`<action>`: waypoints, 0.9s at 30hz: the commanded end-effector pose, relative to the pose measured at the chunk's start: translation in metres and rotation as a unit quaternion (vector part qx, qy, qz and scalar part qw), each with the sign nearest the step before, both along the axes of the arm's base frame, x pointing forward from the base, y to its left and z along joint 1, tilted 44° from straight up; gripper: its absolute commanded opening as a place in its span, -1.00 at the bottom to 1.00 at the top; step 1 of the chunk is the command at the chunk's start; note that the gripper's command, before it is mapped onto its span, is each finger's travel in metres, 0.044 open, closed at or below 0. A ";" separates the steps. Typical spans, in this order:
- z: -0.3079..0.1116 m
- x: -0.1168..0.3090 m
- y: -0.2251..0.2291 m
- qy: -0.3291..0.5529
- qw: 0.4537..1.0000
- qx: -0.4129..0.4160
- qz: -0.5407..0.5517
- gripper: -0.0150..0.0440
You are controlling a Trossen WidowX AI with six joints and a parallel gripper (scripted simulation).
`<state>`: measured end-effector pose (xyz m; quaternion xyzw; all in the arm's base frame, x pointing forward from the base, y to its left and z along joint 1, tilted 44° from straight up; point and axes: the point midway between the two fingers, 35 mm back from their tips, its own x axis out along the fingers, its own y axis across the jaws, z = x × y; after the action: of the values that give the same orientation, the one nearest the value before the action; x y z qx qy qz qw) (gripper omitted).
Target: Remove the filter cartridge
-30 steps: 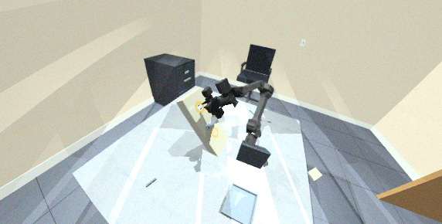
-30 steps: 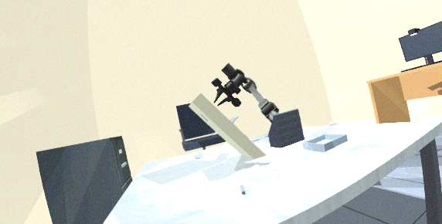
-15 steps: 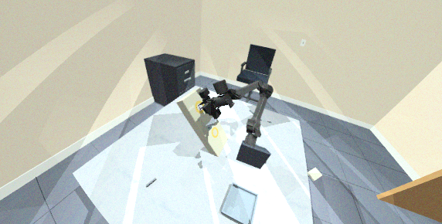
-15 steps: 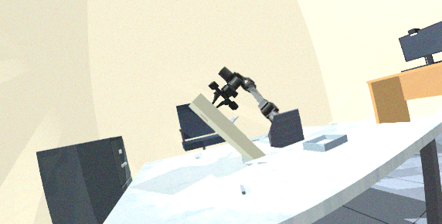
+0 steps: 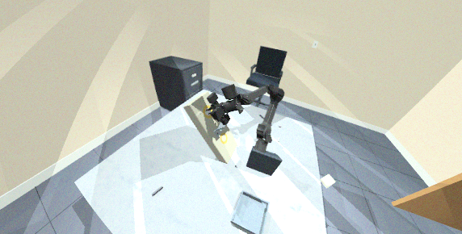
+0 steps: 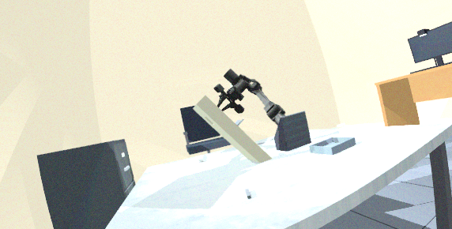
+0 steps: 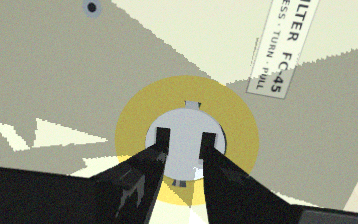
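Observation:
The round grey filter cartridge [image 7: 187,117] sits in the panel [image 7: 55,75] [image 5: 231,150] [image 6: 237,134], inside a yellow ring [image 7: 130,112]. Notches show at the ring's inner edge, above and below the cartridge in the wrist view. My gripper [image 7: 185,151] [image 6: 220,108] is partly open, its two dark fingertips apart over the cartridge face, at the places of the two slots. The tips hide the slots, so their depth and any contact cannot be told. Nothing is pinched between the fingers. The tray [image 5: 248,212] [image 6: 343,145] is empty, beyond the arm's base from the panel.
The panel leans on the table and carries a second yellow ring [image 5: 224,139] lower down. A printed label [image 7: 282,55] and a screw [image 7: 92,7] are near the cartridge. A small dark bar [image 5: 157,190] [image 6: 248,193] lies on the table. A cabinet [image 5: 175,81] and a chair [image 5: 271,63] stand behind.

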<state>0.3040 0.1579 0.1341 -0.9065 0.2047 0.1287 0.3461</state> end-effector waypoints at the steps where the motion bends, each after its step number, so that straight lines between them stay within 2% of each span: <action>1: -0.004 -0.002 -0.001 0.004 1.000 -0.005 0.002 -0.16; 27: -0.001 0.000 0.000 0.004 1.000 -0.005 0.002 -0.16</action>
<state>0.3033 0.1570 0.1325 -0.9073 0.2063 0.1305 0.3425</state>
